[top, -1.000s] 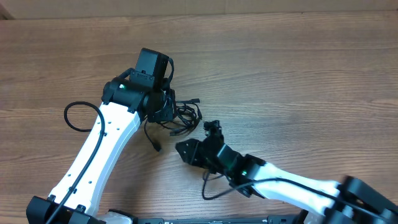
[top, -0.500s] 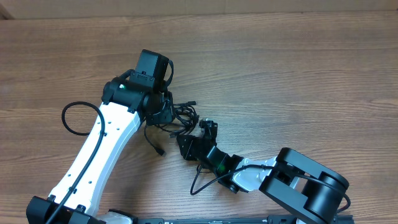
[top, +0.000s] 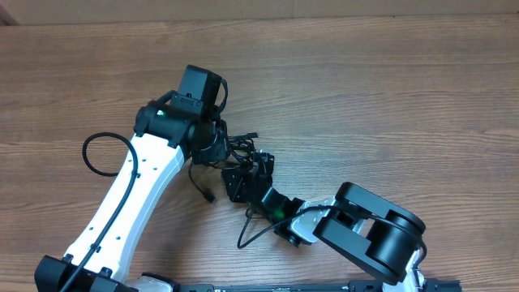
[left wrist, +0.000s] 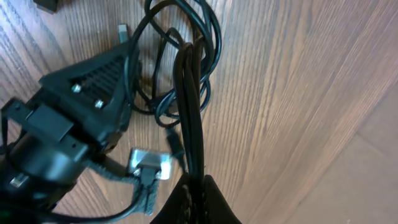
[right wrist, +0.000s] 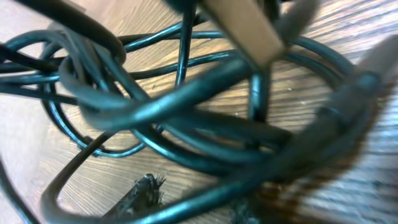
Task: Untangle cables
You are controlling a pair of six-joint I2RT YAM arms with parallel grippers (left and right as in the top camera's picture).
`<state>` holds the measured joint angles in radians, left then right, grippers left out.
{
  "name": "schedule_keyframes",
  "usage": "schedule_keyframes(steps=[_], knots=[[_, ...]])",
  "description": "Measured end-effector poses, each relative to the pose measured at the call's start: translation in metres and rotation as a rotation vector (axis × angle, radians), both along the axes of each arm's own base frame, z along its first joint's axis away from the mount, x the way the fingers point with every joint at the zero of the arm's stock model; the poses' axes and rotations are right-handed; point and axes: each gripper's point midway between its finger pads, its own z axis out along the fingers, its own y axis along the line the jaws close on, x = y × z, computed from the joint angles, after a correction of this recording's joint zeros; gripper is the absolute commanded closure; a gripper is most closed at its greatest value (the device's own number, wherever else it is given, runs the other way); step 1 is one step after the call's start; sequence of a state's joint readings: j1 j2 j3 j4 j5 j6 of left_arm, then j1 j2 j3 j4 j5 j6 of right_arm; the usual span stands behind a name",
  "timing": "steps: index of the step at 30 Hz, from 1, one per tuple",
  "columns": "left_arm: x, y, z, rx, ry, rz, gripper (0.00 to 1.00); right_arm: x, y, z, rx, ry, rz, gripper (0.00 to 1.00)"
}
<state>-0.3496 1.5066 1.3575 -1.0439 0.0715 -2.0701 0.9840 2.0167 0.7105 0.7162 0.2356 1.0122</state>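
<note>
Gripping one tangled cable bundle [top: 243,147], left claw [left wrist: 194,184] clamped, right claw [top: 259,161] cannot tell.

A tangled bundle of thin black cables [top: 241,148] is being borne by the left claw, and one plug-ended cord [top: 204,191] is being carried on the wood beside it.

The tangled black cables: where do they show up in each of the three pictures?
Overhead: the cables are a small knot left of centre.
Left wrist: cables in the upper middle, running down to the bottom edge.
Right wrist: cables fill the frame, very close up.
Shared landmark: the wood-grain table beneath them.
</note>
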Motion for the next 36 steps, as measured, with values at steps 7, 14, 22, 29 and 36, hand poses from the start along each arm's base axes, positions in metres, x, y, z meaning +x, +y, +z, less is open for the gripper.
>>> schedule_keyframes(steps=[7,14,22,29,36], knots=[[-0.004,-0.010,0.000,0.000,0.000,-0.030,0.96,0.005,0.008,-0.006,0.001,0.006,-0.001,0.96],[0.006,-0.007,0.003,0.003,-0.039,-0.016,0.96,-0.007,0.022,-0.007,-0.008,0.036,0.128,0.96],[0.054,0.016,0.024,-0.012,-0.219,0.056,0.96,-0.098,0.014,-0.007,-0.145,0.326,0.543,0.96],[0.088,0.040,0.044,0.008,-0.367,0.070,0.96,-0.146,-0.036,-0.003,-0.285,0.527,0.611,0.96],[0.088,0.040,0.045,0.014,-0.372,0.049,0.96,-0.153,-0.075,0.032,-0.384,0.495,0.557,0.62]])
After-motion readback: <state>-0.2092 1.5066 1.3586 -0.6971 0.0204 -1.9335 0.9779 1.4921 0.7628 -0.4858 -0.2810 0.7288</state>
